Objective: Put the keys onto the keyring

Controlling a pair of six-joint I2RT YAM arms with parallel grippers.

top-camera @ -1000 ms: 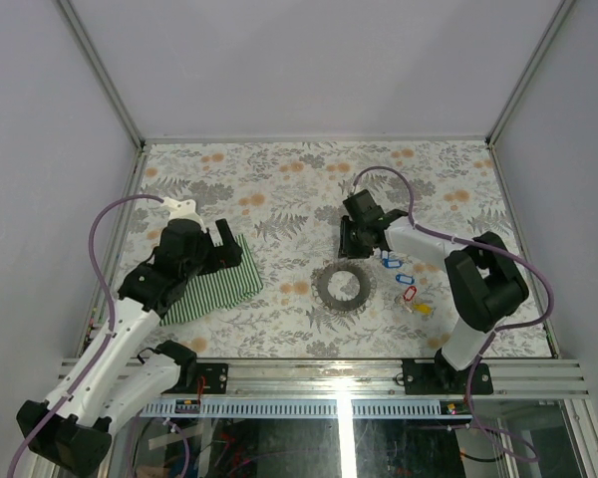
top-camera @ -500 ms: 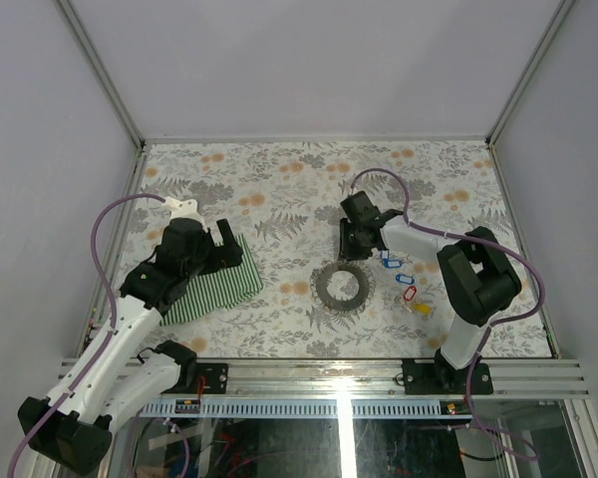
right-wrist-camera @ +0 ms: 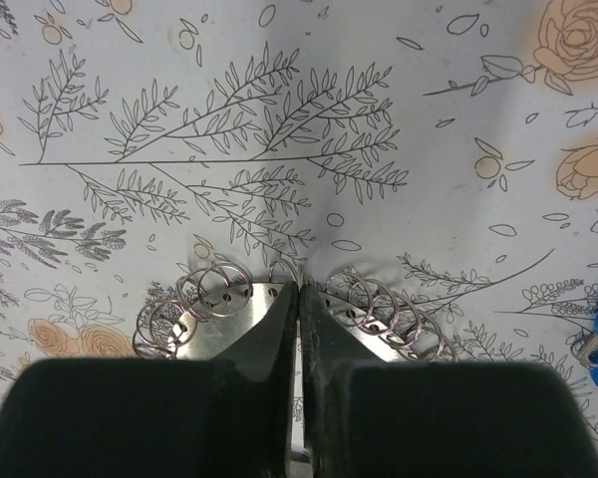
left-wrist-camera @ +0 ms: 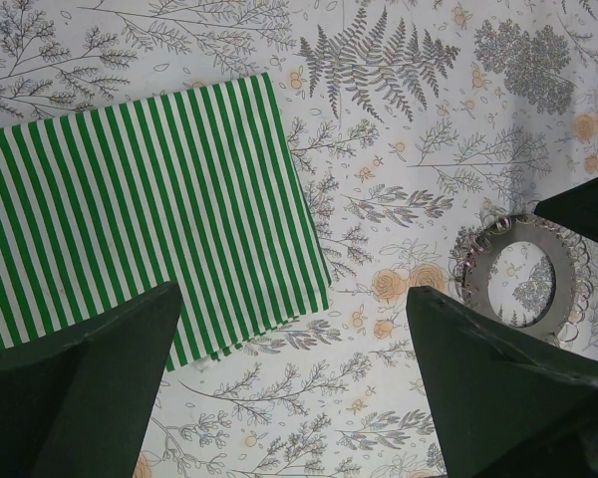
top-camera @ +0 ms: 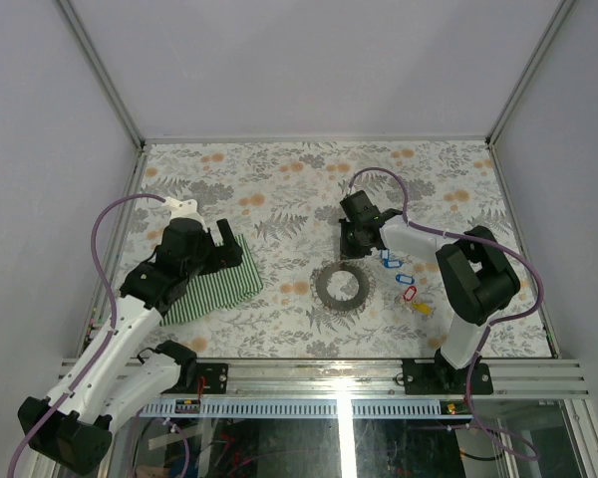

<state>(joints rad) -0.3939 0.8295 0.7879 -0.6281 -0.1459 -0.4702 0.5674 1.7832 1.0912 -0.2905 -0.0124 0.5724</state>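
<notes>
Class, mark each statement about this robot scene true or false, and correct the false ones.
1. The left end effector is open. True.
2. The keys are on the keyring. False: they lie loose to its right, apart from it.
3. The right end effector is at the keyring's far rim, fingers nearly together. True.
4. The striped cloth covers the keyring. False: the cloth lies apart, to the keyring's left.
</notes>
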